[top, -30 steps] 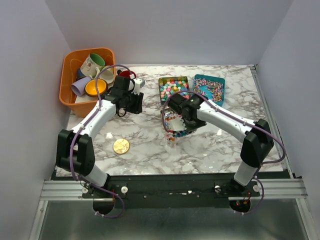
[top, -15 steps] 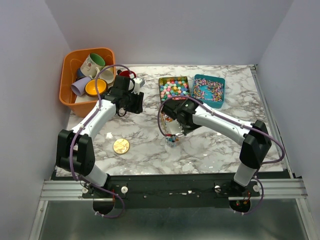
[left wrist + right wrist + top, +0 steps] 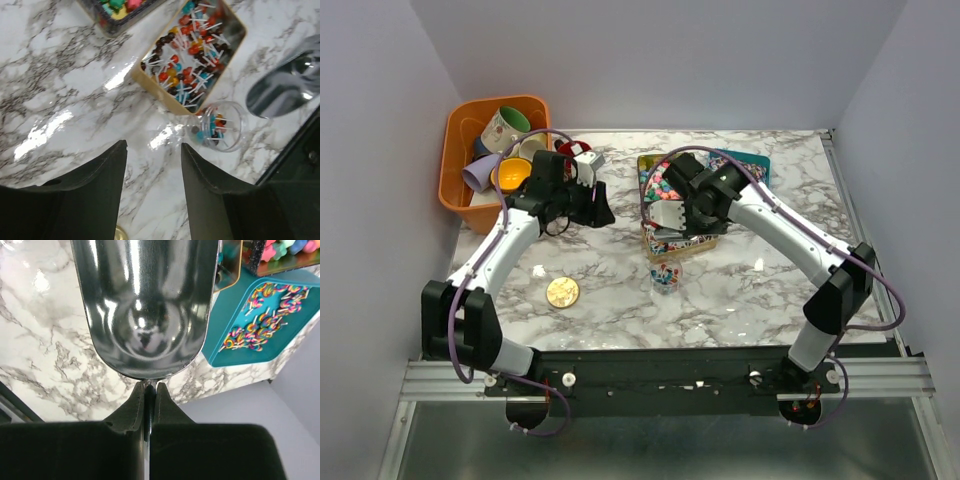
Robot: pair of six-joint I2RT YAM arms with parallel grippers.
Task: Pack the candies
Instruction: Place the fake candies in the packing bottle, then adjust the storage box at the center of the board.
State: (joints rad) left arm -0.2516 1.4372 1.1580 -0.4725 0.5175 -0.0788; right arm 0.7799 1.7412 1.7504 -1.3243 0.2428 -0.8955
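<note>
Candies (image 3: 192,55) fill gold tin (image 3: 152,90); clear jar (image 3: 241,120) holds few.

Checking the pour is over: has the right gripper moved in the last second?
Yes. The right gripper, shut on the metal scoop, has drawn away from the clear jar, toward the far side of the table.

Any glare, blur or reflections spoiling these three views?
Top external: even light, only faint sheen on the marble table, nothing washed out. Left wrist: white glare patches on the marble; the fingers of the left pincer loom dark and soft; the candies are sharp. Right wrist: the metal scoop fills the frame with mirror reflections, hiding much of the table.
</note>
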